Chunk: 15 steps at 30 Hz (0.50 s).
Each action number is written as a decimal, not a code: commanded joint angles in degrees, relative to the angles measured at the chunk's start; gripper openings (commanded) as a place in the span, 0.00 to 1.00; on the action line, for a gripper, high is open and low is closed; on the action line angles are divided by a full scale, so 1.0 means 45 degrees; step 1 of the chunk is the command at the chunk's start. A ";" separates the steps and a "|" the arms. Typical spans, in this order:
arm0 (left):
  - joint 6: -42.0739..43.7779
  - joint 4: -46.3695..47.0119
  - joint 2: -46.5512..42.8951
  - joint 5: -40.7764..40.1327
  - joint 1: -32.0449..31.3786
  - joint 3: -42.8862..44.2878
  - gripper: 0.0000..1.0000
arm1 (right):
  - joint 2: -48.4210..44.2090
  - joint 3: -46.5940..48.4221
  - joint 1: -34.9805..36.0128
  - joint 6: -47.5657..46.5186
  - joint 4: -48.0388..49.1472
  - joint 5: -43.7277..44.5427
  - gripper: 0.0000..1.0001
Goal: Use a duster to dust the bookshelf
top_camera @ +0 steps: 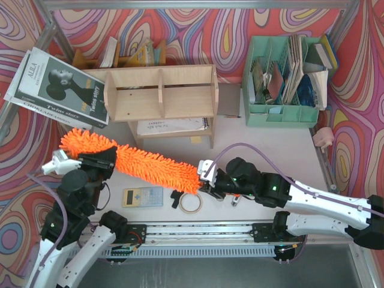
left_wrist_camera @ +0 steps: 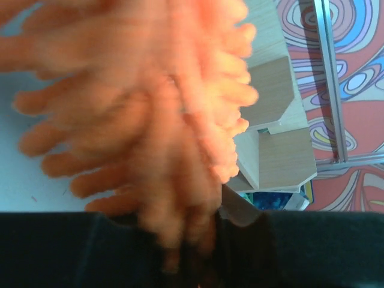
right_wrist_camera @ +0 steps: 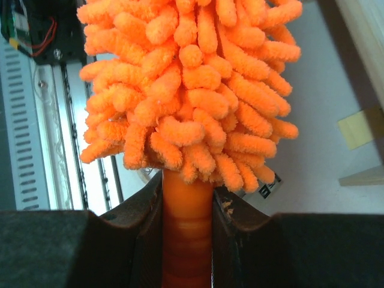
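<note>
Overhead, swirl-patterned walls (top_camera: 240, 24) surround the pale tabletop (top_camera: 270, 144) and bookshelf (top_camera: 162, 90).

"Twins story" on magazine (top_camera: 57, 84)

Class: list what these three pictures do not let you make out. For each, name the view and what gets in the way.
Left gripper, left wrist view: blurred duster fibres cover the fingertips; grip cannot be told.
Duster handle, top view: hidden inside the right gripper.
Bookshelf, left wrist view: partly behind the duster.
Notebook under the bookshelf, top view: writing too small.
</note>
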 commanded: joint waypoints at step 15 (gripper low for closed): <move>-0.4095 -0.1734 -0.2054 -0.3538 0.0028 -0.4459 0.21 | 0.3439 -0.0028 -0.1008 -0.0504 0.2894 0.0250 0.01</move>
